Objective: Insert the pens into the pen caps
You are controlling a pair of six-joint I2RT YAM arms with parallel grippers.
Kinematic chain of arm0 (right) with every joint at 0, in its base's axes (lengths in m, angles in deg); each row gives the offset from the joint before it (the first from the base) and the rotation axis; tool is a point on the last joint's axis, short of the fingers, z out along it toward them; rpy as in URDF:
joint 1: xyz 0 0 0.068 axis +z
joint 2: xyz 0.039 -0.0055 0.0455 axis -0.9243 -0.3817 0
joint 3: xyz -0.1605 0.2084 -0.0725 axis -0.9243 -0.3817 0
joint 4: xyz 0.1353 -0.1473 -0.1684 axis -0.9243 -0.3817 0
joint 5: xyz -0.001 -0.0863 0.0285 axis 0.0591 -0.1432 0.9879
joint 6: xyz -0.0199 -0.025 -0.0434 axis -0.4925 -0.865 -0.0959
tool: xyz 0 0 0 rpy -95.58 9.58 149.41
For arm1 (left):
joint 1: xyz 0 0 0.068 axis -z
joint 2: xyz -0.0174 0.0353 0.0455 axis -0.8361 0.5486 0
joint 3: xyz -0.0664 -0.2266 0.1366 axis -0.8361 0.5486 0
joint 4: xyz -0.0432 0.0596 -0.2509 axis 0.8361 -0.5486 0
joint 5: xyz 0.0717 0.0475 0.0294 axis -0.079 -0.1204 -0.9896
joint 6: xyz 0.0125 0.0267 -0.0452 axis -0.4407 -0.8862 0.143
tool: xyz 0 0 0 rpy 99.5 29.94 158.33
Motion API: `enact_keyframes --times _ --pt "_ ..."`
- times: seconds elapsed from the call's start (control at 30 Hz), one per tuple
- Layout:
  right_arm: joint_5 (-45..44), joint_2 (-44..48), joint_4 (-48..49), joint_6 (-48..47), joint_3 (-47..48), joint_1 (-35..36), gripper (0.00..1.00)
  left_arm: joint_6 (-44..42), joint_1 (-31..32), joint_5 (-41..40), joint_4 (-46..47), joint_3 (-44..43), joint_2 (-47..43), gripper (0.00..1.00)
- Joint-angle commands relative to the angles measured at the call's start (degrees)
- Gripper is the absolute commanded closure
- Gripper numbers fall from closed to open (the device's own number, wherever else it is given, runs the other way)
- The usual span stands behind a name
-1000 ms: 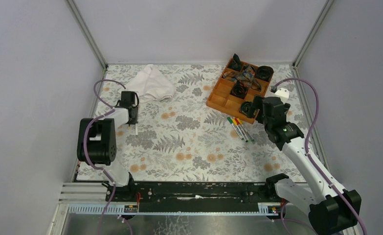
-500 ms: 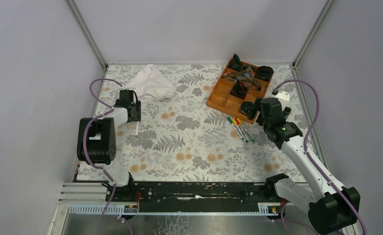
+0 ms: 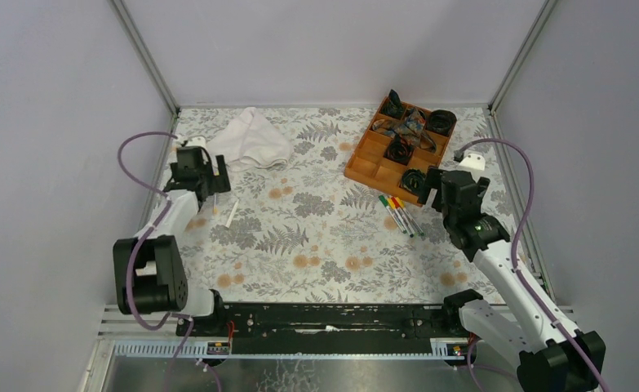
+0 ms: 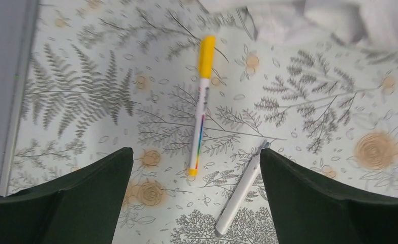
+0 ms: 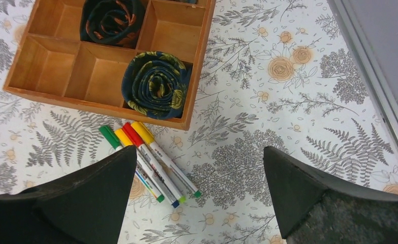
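Left gripper (image 3: 208, 184) is wide open with nothing in it, and the right gripper (image 3: 437, 194) is the same.

Top view:
- Plain grey walls (image 3: 71, 122) box in the floral table (image 3: 316, 245) on the left, back and right.
- Left arm reaches forward along the left edge, close to the wall, wrist pointing down.
- Just ahead of it lies a white cloth (image 3: 255, 140).
- Right arm stretches up the right side, head just beside the near corner of the wooden tray (image 3: 357, 167).
- Four pens (image 3: 400, 214) lie together just in front of the tray.
- The middle of the table is open, with plenty of room between the arms.

Left wrist:
- Both fingers (image 4: 85, 188) are spread to the edges of the view, above the surface.
- A yellow-capped pen (image 4: 201, 109) lies between them, running away from the camera.
- A bare white pen (image 4: 240, 190) lies just beside it, tilted, close to the right finger. The two pens do not touch.
- The cloth edge is at top right and the table's left border is near.

Right wrist:
- Fingers (image 5: 308, 193) are wide apart and off the table.
- The four pens lie side by side between them, touching.
- Their caps (image 5: 131, 133) are green, yellow, red and yellow, and point at the tray.
- Rolled fabric (image 5: 156, 84) fills the nearest tray compartment.
- A metal rail (image 5: 369, 66) closes the right side.
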Motion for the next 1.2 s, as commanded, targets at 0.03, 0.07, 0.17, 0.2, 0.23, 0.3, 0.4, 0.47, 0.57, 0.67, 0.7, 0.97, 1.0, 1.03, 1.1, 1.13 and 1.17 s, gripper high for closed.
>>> enact_keyframes --times 0.03,0.07,0.17,0.2,0.23,0.3,0.4,0.47,0.57,0.67,0.7,0.97,1.0,1.03,1.1,1.13,1.17 --pt "-0.1 0.1 10.9 -8.4 -3.3 -0.1 0.00 7.1 -5.6 6.8 1.9 0.9 -7.8 0.05" --pt "0.0 -0.1 12.7 -9.1 -4.1 -0.1 0.00 8.5 -7.0 8.4 2.5 1.0 -8.8 0.05" --pt "0.0 -0.8 18.9 -11.2 -7.0 -0.2 0.01 12.7 -10.1 10.6 5.5 2.0 -12.7 0.01" --pt "-0.1 -1.1 21.2 -12.0 -7.8 -0.2 0.01 14.0 -10.7 10.5 6.8 2.8 -14.1 0.00" --pt "0.0 -1.6 23.2 -12.7 -8.8 -0.2 0.01 15.0 -11.4 10.3 8.4 4.0 -15.3 0.00" --pt "0.0 -2.5 27.6 -14.3 -10.7 -0.2 0.01 17.1 -11.9 8.4 11.4 6.1 -17.9 0.00" --pt "1.9 -3.9 33.7 -15.7 -13.7 -0.4 0.01 18.6 -11.9 4.0 15.6 9.3 -20.4 0.00" --pt "2.4 -4.5 37.7 -15.1 -15.9 -1.0 0.01 18.8 -11.9 0.7 18.2 11.3 -20.9 0.00" --pt "4.3 -5.1 43.6 -14.6 -19.7 -2.2 0.01 19.8 -11.9 -4.8 21.0 12.5 -21.7 0.00" --pt "3.7 -5.5 48.7 -13.6 -23.5 -3.2 0.01 21.2 -11.6 -7.9 26.3 15.4 -24.6 0.00" --pt "2.9 -5.9 50.6 -13.3 -24.7 -3.5 0.01 21.3 -11.5 -7.9 28.5 16.9 -25.6 0.00" --pt "1.2 -7.8 60.5 -14.0 -28.5 -7.0 0.01 16.2 -2.9 -11.7 40.6 28.6 -27.0 0.00" --pt "2.0 -8.1 62.0 -13.7 -29.3 -7.7 0.01 15.6 -2.8 -10.6 41.5 29.6 -26.1 0.00" --pt "2.7 -8.4 63.7 -13.3 -29.9 -8.3 0.01 15.0 -2.5 -9.9 42.6 30.8 -25.4 0.00" --pt "4.3 -9.5 66.5 -13.2 -31.0 -9.5 0.01 14.5 -2.3 -9.0 46.1 34.0 -24.2 0.00" --pt "4.9 -10.1 67.5 -13.6 -31.3 -9.9 0.01 14.3 -2.3 -8.1 47.6 35.5 -23.7 0.00" --pt "5.8 -10.7 68.4 -14.2 -31.5 -10.1 0.01 13.8 -2.2 -6.9 48.8 36.8 -23.1 0.00"
